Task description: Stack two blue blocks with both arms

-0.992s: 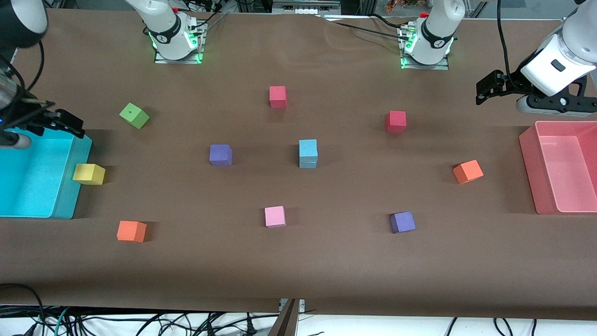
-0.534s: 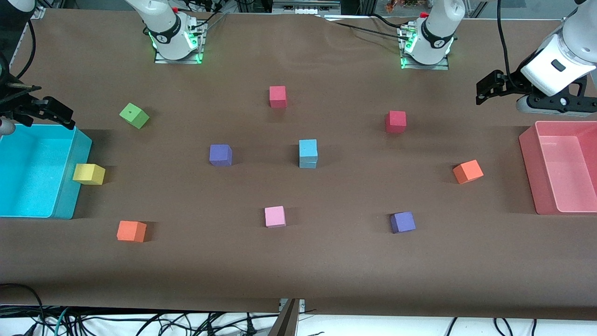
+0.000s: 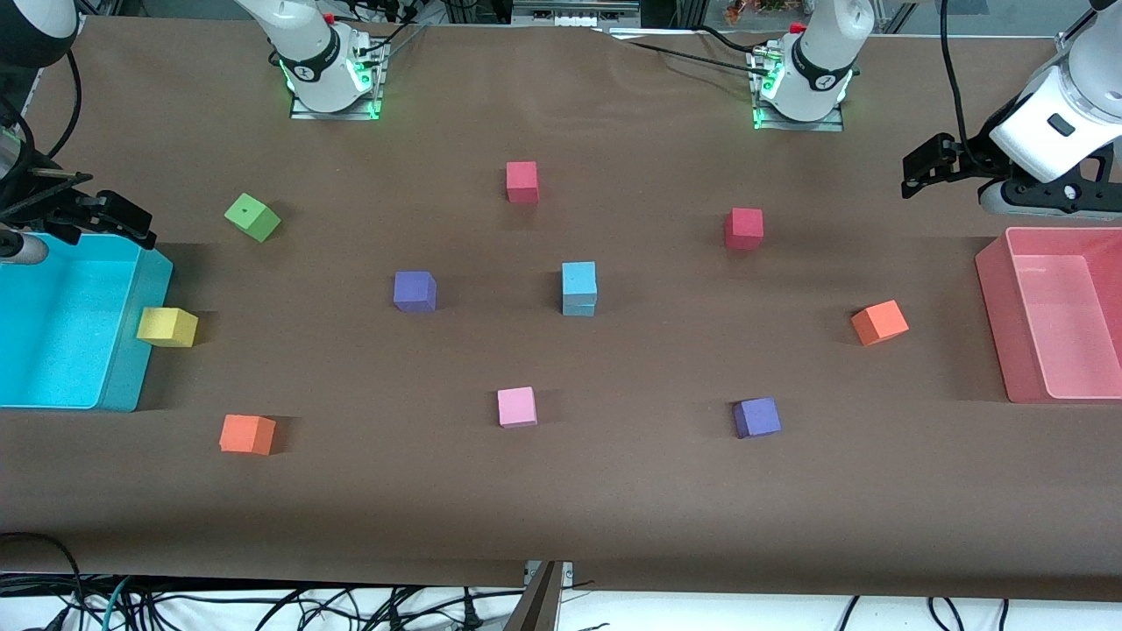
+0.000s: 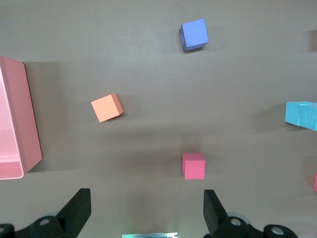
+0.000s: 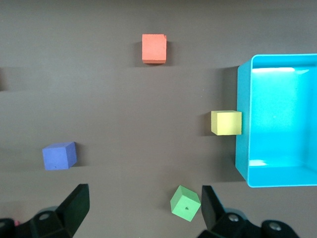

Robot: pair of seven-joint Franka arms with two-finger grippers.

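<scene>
Two bins sat on the table, one at each end. The cyan bin was at the right arm's end and the pink bin at the left arm's end, and from what showed of their insides, neither had a block in it. A yellow block sat right up against the outside wall of the cyan bin, touching it as far as I could see.

The two blue blocks were already stacked one on top of the other around the middle of the table, edges pretty much lined up, with nothing gripping them.

Both arms were pulled out to the ends. The right gripper hung over the corner of the cyan bin closest to the robot bases, fingers spread wide with nothing between them. The left gripper hung over bare table just off the pink bin's edge closest to the bases, also spread wide and holding nothing.

The rest was loose blocks scattered around: a green block near the cyan bin, two red blocks toward the bases, two purple blocks, two orange blocks, and a pink block nearer the camera than the blue stack.
</scene>
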